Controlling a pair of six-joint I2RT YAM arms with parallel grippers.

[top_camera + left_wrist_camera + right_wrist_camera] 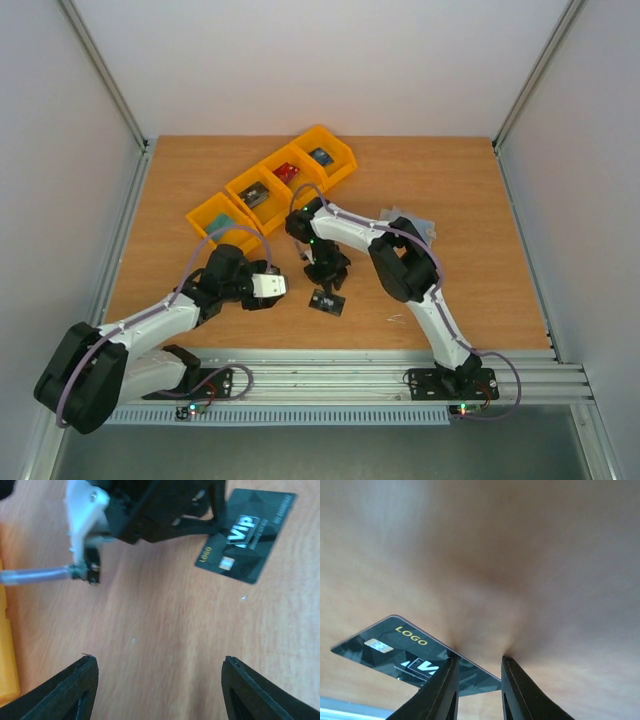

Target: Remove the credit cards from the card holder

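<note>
One black credit card (327, 302) is seen lying flat on the wooden worktop (480, 250), in the near middle part between the two arms, with its printed face turned up; gold lettering and pale marks can be read on it in both wrist views. Just to its left, the left gripper (159, 660) is held low over bare wood, its fingers (75, 685) spread wide with nothing between them, and the card is seen ahead of it and well apart from it. The right gripper (479, 658) is set down at the card's far edge, its fingers (442, 690) drawn close together with only a narrow gap left. A corner of the card is shown in that gap, but whether the card is pinched or merely touched cannot be told. Farther back, on the right, a flat pale grey thing taken to be the card holder (420, 226) is found lying on the worktop, largely hidden behind the right arm, so whether it is folded open or closed cannot be made out. Farthest back, on the left, a slanting row of yellow bins (340, 172) is placed, and small flat items are held in them, too small to be identified.
</note>
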